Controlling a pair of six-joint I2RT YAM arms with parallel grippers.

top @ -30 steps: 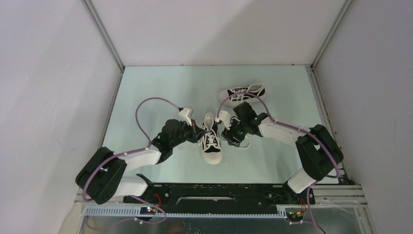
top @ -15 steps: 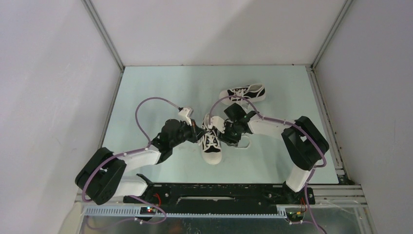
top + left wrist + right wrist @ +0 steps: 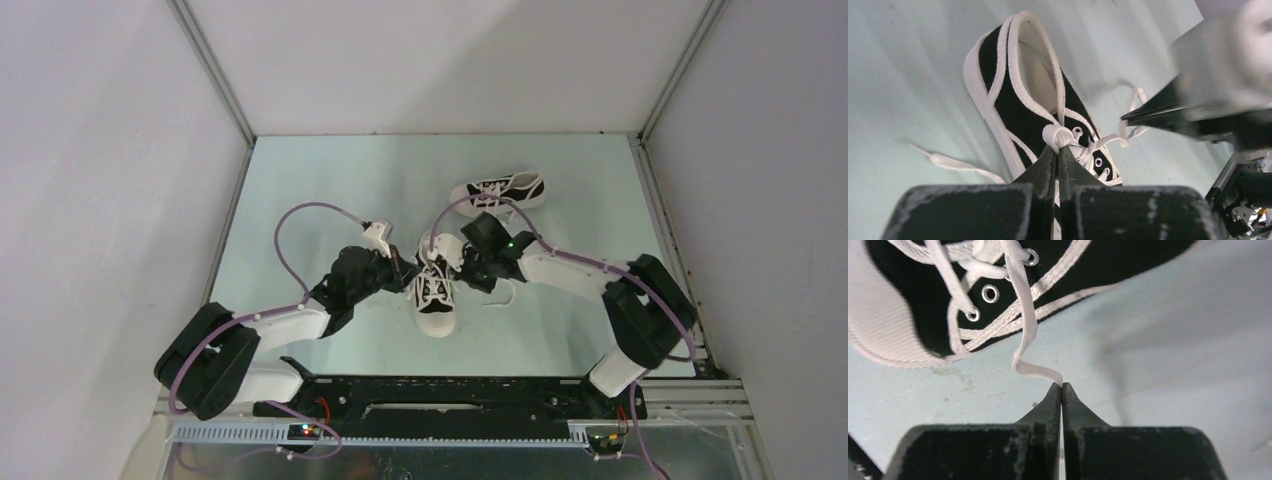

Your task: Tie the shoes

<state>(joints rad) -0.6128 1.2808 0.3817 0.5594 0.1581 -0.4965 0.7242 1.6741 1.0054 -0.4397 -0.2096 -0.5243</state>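
Flanking the near shoe [image 3: 437,300], toe pointing near, we clench its lace loop [image 3: 1057,135] in the left hand [image 3: 1058,152], its free lace end [image 3: 1035,371] in the right hand [image 3: 1062,390].

No text, brand, number or sign can be read in any view, neither on the shoes [image 3: 436,298] nor anywhere around them.
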